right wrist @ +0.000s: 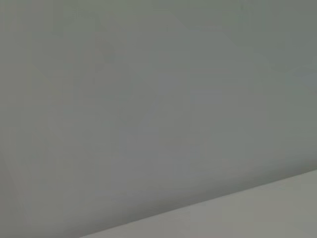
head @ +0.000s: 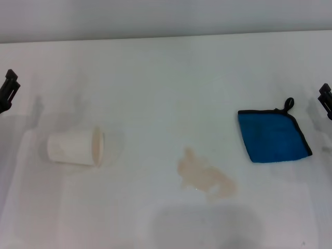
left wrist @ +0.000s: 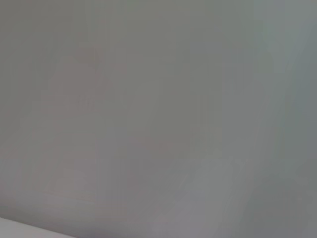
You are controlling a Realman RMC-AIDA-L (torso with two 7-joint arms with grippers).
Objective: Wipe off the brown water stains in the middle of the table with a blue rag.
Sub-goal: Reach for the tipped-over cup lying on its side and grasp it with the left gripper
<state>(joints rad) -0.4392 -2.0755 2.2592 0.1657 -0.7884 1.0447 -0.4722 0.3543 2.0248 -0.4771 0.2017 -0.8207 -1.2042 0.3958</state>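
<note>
Left gripper (head: 8, 89) is parked at 9 o'clock, right gripper (head: 326, 100) at 3; you can't tell either's spread. The brown water stains (head: 205, 176) pool mid-bench (head: 166, 78), and the blue rag (head: 272, 136) lies flat near 3. It looks light and floppy, so you'd pinch the black-edged corner by the loop.

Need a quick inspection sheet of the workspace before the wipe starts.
Surface: white table, flat.
Job's things: brown water stains front of centre, unwiped; blue rag lying flat to their right, apart from them.
Clutter: white paper cup on its side, left of the stains.
Grippers: left gripper at the left edge, right gripper at the right edge, both away from the rag.
Cables: nothing seen.
Surroundings: grey wall behind the table.
</note>
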